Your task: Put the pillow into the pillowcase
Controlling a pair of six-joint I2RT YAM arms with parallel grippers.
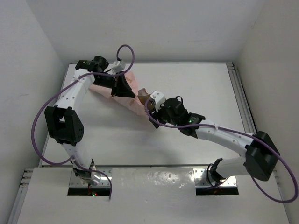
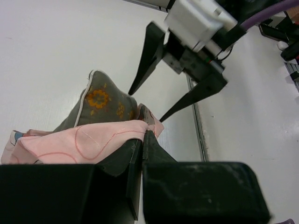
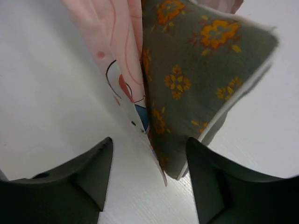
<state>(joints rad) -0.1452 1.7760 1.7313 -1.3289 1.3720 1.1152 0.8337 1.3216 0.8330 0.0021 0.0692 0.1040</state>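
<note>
The pillow (image 3: pixel 196 70) is olive-grey with orange flowers and a pale edge seam. One corner of it sticks out of the pink printed pillowcase (image 3: pixel 112 37). In the top view the pillowcase (image 1: pixel 125 95) lies bunched at the back left of the table, and a bit of pillow (image 1: pixel 144 93) shows at its right end. My left gripper (image 2: pixel 144 135) is shut on the pillowcase's edge (image 2: pixel 84 142) next to the pillow (image 2: pixel 100 100). My right gripper (image 3: pixel 149 158) is open, its fingers either side of the pillow's corner and well above the table. It also shows in the left wrist view (image 2: pixel 145 106).
The white table (image 1: pixel 187 84) has a metal rail (image 1: pixel 240 93) along its right edge and white walls around it. The left arm (image 1: pixel 70 100) stretches to the back left. The right arm (image 1: pixel 224 137) crosses the middle. Purple cables loop off both arms.
</note>
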